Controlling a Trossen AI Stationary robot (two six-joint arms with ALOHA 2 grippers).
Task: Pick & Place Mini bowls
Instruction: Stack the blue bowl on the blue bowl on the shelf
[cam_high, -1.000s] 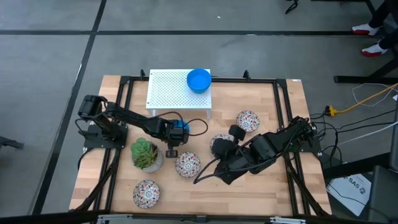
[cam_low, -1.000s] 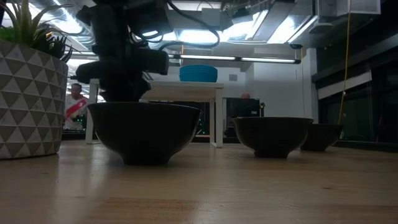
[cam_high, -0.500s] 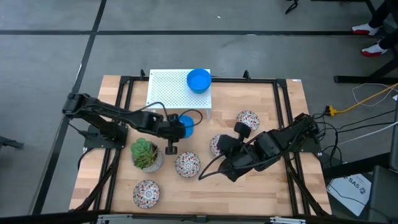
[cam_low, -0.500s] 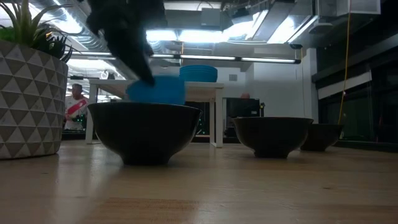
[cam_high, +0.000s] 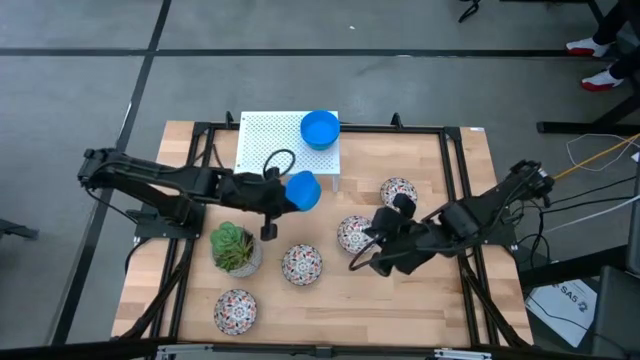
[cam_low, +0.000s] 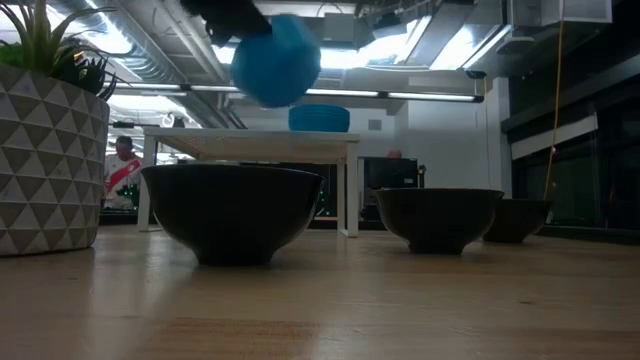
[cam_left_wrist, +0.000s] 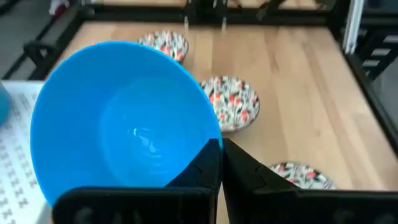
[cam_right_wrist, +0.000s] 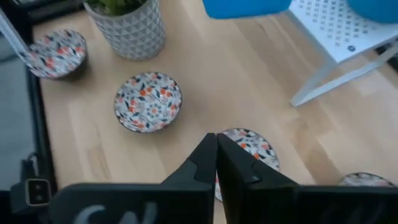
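Above the wooden desk (cam_high: 430, 290), left claw (cam_high: 285, 192) clamps a blue bowl (cam_high: 303, 190) aloft; right claw (cam_high: 375, 232) hangs closed, empty.

The succulent (cam_low: 40, 45) is cut off at the low view's left edge.

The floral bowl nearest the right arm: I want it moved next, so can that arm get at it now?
Probably yes: the right end effector, empty and shut, hovers well above that floral bowl with nothing between, but must open first.

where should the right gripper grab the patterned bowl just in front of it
Take the patterned bowl by its thin rim, coming straight down with one finger inside and one outside. It sits upright with its mouth open upward, and the right gripper is still well above it.
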